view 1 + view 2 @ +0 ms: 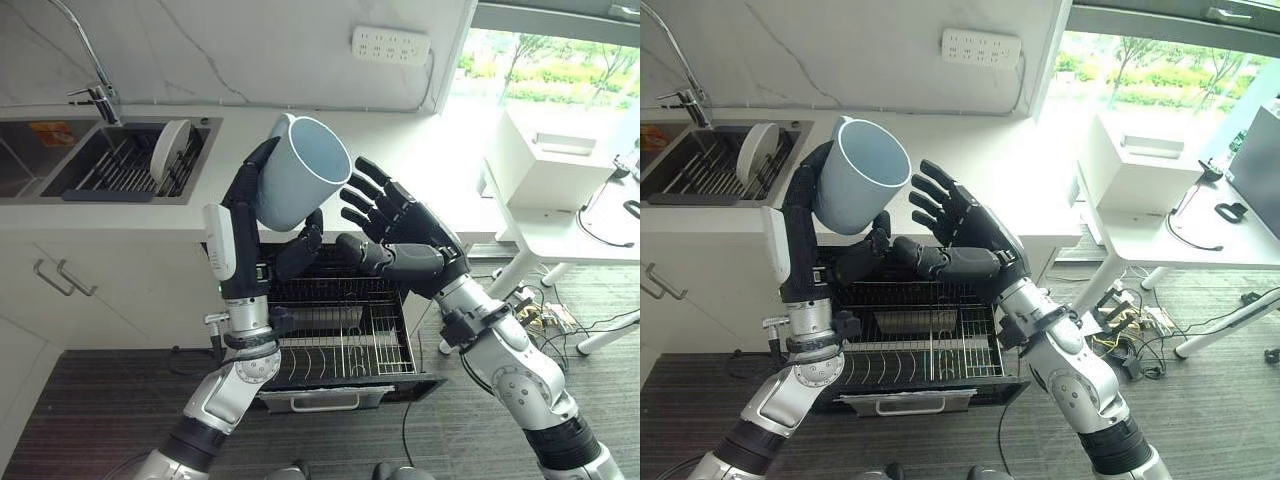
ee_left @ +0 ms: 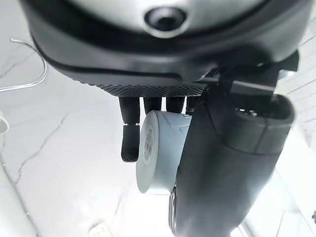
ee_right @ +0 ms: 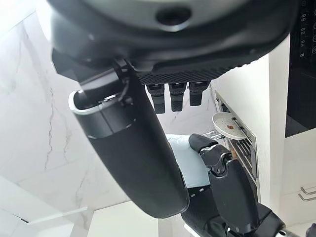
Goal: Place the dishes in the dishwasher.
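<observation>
A pale blue cup (image 1: 300,170) is held up above the counter, its mouth tilted toward me, with my left hand (image 1: 247,200) shut round its side; the fingers wrap the cup (image 2: 158,148) in the left wrist view. My right hand (image 1: 395,235) is open right beside the cup, fingers spread, its thumb reaching toward the left thumb under the cup. Below both hands the dishwasher's lower rack (image 1: 345,340) is pulled out, with nothing showing in it. A white plate (image 1: 170,148) stands on edge in the sink rack (image 1: 125,165).
The sink (image 1: 40,150) with its tap (image 1: 95,95) lies at the left of the white counter (image 1: 440,150). A white table (image 1: 560,230) with a box (image 1: 555,155) stands to the right. Cabinet handles (image 1: 65,278) show lower left.
</observation>
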Available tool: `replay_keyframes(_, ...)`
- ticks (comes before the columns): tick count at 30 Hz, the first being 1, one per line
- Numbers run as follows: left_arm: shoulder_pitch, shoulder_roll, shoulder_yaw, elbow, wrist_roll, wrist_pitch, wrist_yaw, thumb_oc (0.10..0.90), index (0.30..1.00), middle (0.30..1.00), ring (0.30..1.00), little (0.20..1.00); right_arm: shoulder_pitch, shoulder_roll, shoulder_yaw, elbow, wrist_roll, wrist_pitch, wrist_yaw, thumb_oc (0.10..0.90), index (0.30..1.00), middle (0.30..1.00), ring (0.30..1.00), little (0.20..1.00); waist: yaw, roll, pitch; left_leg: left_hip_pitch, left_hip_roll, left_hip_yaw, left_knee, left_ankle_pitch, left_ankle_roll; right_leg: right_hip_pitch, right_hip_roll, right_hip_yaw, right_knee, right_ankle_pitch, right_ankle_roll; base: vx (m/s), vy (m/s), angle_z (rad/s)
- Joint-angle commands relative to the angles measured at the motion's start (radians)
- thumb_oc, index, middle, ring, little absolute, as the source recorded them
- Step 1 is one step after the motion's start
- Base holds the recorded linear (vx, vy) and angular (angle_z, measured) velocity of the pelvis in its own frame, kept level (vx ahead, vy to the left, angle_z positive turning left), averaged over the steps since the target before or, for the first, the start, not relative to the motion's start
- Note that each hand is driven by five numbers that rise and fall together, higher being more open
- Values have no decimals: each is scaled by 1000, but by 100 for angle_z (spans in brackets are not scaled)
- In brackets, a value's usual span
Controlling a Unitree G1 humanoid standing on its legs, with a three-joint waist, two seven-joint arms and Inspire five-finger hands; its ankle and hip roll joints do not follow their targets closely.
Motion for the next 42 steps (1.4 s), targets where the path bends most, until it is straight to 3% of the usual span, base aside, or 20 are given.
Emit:
replay_keyframes(1,-84,19,-9,-29,67,-102,61,400,300,300,300,300,-73,35,-37,-37,-22,-84,-11,800,900,900,900,900,16,-22,-83,33,10,0,44,-177,-20,-26,3,10,48,-106,60,0,0,0)
replay_keyframes(13,-85,13,-27,-39,70,-103,95,400,300,300,300,300,-95,33,-40,11,-48,-113,-73,800,900,900,900,900,18,-22,-79,38,5,2,44,-181,-14,-23,0,11,48,-103,62,0,0,0)
replay_keyframes(42,-92,12,-100,-10,35,-89,-6,400,300,300,300,300,-181,45,-21,-25,-9,-123,-71,800,900,900,900,900,26,-17,-73,34,5,-4,44,-179,-13,-22,3,8,48,-108,60,-2,0,0)
